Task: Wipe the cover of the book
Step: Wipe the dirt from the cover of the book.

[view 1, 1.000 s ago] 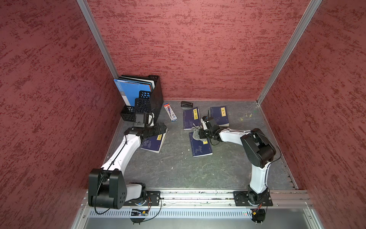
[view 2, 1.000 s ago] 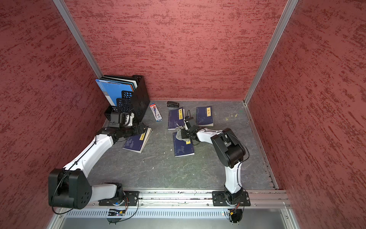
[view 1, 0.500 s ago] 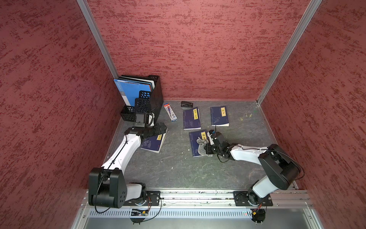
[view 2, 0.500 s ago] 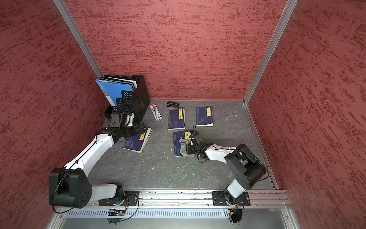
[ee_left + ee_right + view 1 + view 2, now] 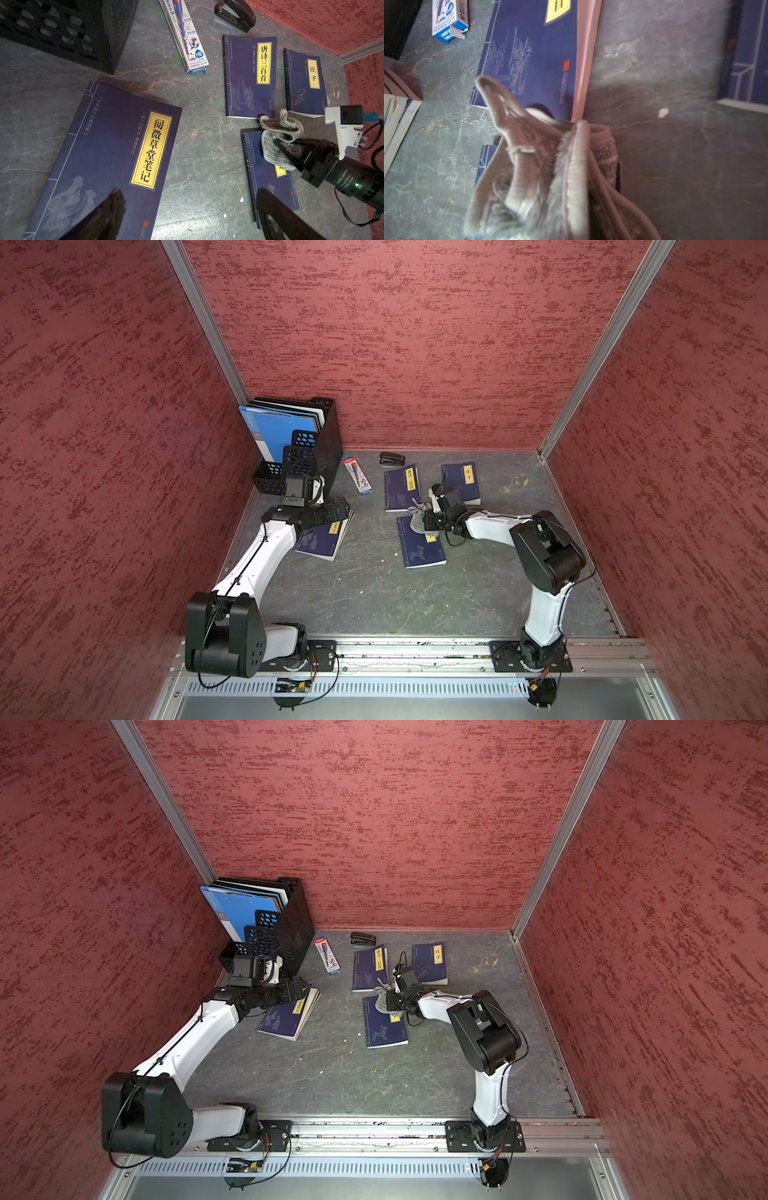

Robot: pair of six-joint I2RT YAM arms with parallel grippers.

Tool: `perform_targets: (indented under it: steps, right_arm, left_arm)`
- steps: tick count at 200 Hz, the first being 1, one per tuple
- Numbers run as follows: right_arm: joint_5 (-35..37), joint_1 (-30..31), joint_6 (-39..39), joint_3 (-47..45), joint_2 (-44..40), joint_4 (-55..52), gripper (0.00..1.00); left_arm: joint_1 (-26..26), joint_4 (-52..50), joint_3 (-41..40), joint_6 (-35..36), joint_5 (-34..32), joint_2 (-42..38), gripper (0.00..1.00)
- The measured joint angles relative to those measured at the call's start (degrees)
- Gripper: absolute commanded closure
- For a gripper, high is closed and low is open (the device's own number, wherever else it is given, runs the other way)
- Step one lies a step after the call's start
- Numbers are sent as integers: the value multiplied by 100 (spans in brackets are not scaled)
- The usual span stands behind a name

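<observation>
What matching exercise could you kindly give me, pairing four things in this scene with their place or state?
Things:
1. grey cloth
2. stapler
3. pencil box
4. left gripper

Places or states:
A. open, holding nothing
B. clamped in the right gripper, on a blue book
C. black, closest to the back wall
D. blue and white, beside the file rack

Pairs: 1-B, 2-C, 3-D, 4-A
</observation>
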Motion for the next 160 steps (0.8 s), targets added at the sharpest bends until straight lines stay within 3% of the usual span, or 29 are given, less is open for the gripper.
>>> perform_targets:
  steps: [37,112,160]
  right_arm:
    - [-2,-68,-87,-227,-146,35,90]
    - [63,87,44,-1788,-1550,-404,90]
    - [308,262,210,-1939,-1904,-887,90]
  left_arm:
    - [-7,-15,0,0,-2,-15,0]
    - [-15,-22,33,0,-13,37,0]
    - [-52,-15,133,2,-9,133,0]
